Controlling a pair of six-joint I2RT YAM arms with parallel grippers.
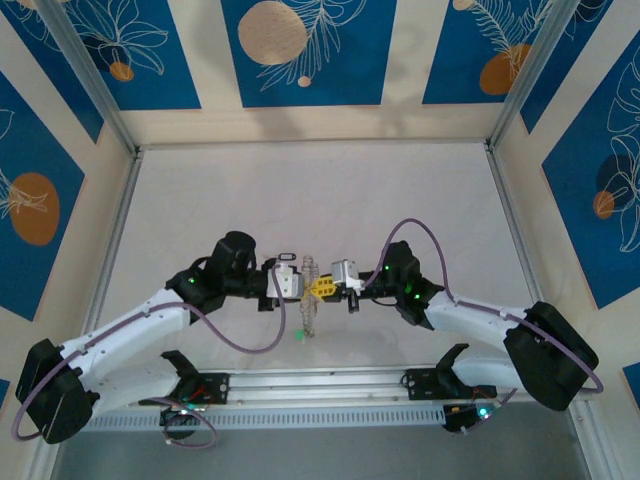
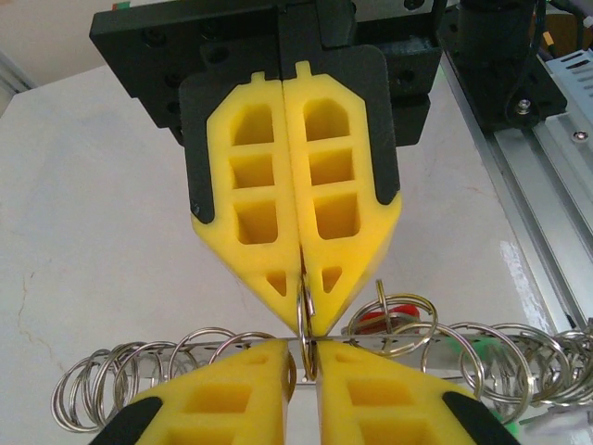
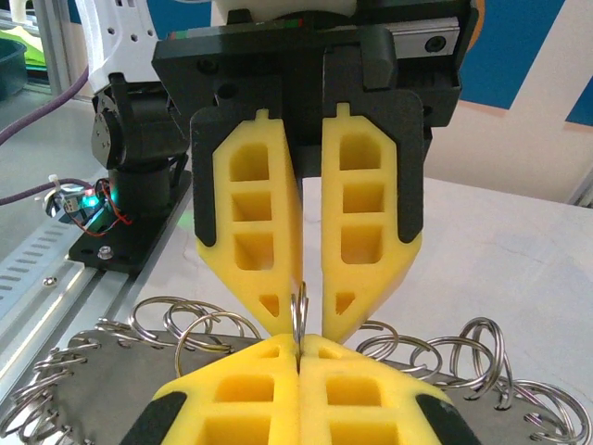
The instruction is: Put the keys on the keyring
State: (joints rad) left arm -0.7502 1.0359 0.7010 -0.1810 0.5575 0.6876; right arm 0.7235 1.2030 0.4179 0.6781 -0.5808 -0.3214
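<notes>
Keyring (image 2: 307,326) position: upright and edge-on at the middle of the tabletop (image 2: 93,232), directly between the two opposed sets of jaws, above a metal strip (image 3: 97,371) loaded with spare rings (image 2: 93,394). The right jaws are clenched flat together, and the keyring rises from the seam between their fingertips (image 2: 275,278), so they are judged to be gripping its edge. The left jaws are drawn down to a narrow slit around the opposite edge. The right wrist view shows a thin gap between those fingers, so whether both pads bear on the metal cannot be told. The plane of the keyring lies along the line joining the left arm (image 1: 130,325) and the right arm (image 1: 470,315). Its open centre therefore faces sideways, along the long axis of the strip, which runs across that line. A red tag (image 2: 387,321) lies under the spare rings just beside the jaws, on the side toward the arm bases. The key attached to it is too small to make out. Both arms are equally near the keyring. A key would have to approach from the side, across the jaw line, while one arm keeps hold. The main risk is the keyring twisting out of edge-on alignment.
</notes>
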